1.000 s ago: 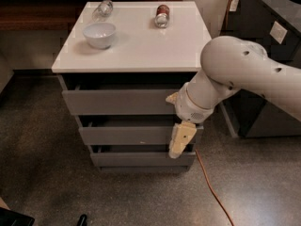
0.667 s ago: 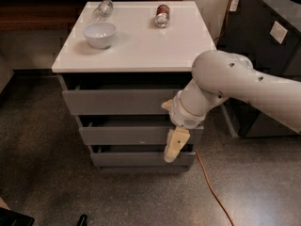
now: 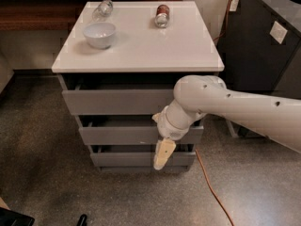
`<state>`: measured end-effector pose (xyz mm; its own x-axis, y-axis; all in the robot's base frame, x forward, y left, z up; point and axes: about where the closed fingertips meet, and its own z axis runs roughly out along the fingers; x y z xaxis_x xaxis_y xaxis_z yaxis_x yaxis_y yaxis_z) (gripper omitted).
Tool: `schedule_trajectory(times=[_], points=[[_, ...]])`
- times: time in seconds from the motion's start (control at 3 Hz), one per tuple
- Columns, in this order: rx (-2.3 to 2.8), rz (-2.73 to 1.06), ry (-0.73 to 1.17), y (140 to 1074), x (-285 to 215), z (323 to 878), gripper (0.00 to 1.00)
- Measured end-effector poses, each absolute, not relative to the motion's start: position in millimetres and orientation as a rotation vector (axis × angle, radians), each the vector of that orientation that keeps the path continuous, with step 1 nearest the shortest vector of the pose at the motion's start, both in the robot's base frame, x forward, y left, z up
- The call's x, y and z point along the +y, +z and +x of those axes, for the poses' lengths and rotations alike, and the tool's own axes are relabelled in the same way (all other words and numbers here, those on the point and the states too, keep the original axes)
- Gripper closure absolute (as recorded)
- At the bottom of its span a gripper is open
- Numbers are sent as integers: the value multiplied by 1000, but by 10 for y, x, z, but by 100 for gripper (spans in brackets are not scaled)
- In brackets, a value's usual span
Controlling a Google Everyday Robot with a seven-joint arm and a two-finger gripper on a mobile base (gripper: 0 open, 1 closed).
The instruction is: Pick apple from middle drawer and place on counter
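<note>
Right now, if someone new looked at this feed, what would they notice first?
The big white arm reaches in from the right, its gripper pointing down in front of the middle drawer and bottom drawer. On the counter a white bowl sits at left, with a can and a clear bottle lying at the back. No apple shows.

Arm (image 3: 244,109) stretched out w/ wrist bent, claw (image 3: 162,155) slanting down below it

Speckled dark floor (image 3: 42,182) below; wooden ledge (image 3: 33,14) upper left; black cabinet (image 3: 263,51) upper right. The pincer (image 3: 163,155) hangs just below centre.
</note>
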<state>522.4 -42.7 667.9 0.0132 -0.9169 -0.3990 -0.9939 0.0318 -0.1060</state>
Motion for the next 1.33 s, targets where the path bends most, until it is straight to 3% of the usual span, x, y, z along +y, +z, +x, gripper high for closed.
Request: schedule_trajectory(times=[1.33], points=[[1942, -1996, 117, 5274, -444, 6115, 0]])
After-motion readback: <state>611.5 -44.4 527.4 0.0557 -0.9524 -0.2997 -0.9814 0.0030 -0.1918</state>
